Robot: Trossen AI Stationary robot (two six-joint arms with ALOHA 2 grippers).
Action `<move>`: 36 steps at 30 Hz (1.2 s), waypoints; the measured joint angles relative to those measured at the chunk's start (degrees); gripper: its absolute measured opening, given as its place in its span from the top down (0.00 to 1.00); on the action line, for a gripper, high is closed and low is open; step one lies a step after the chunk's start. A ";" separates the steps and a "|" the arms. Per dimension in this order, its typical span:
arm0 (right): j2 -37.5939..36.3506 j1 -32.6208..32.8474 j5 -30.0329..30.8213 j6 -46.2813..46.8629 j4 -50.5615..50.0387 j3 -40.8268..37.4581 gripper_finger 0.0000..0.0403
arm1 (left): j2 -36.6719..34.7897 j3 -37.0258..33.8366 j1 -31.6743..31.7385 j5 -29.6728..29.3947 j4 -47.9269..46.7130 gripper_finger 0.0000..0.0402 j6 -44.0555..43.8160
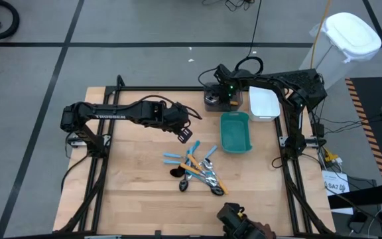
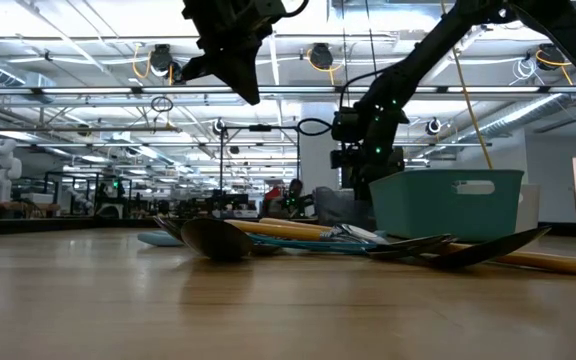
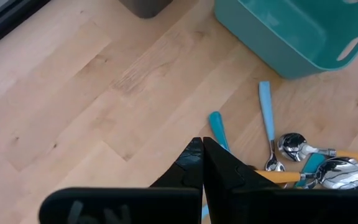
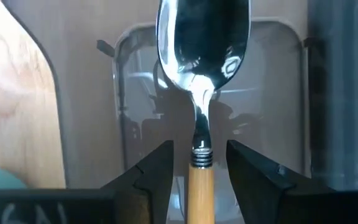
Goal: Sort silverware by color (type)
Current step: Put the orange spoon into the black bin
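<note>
The silverware [image 1: 195,169] lies in a loose pile mid-table: light-blue handles [image 3: 266,112], orange-handled spoons [image 3: 303,149] and dark spoons [image 1: 176,172]. My left gripper [image 3: 202,149] is shut on nothing and hangs above the table, left of and beyond the pile [image 1: 186,133]. My right gripper [image 4: 199,149] is open over the gray bin [image 1: 211,103] at the far edge. An orange-handled silver spoon [image 4: 201,68] points away between its fingers, above the bin's floor. My right gripper's fingers [image 4: 160,168] stand on either side of the spoon's orange handle [image 4: 199,186], near the silver neck, with a gap showing on both sides. I cannot tell whether they touch it.
A teal bin [image 1: 236,131] stands right of the pile and a white bin [image 1: 264,103] beside the gray one. Black frame rails [image 1: 101,166] run along the table's left and right edges. A dark device [image 1: 241,222] sits at the near edge. Bare wood lies left of the pile.
</note>
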 joint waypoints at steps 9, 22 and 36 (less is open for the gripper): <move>0.00 0.00 -0.02 0.09 1.44 -2.99 0.73 | 0.00 0.00 -0.07 0.00 0.05 1.00 -0.66; -0.05 0.00 -0.02 2.04 1.87 -3.56 0.88 | 0.02 0.00 -0.07 0.00 0.05 1.00 -2.19; -3.98 0.02 1.66 9.56 1.46 -3.56 0.87 | 0.02 0.00 -0.46 0.00 0.09 1.00 -4.95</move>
